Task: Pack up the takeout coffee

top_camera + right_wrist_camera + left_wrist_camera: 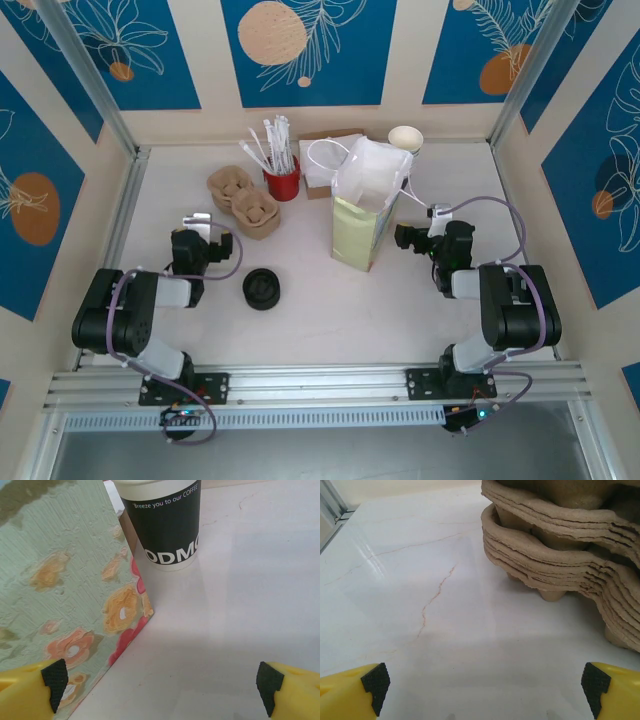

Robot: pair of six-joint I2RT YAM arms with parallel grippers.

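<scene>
Gleaming white marbled table [330, 315], blue floral wall panels [345, 60] behind.

The left hand [484, 684] and right hand [162, 681] are both spread wide, holding nothing.

The paper bag [65, 595] is pale green with orange and pink flowers; the white paper cup [165, 525] has a black band with white lettering. The small takeout coffee cup [262, 289] has no lid.

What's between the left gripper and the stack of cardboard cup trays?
Nothing: only bare table lies between the left gripper and the trays, seen in the left wrist view.
</scene>
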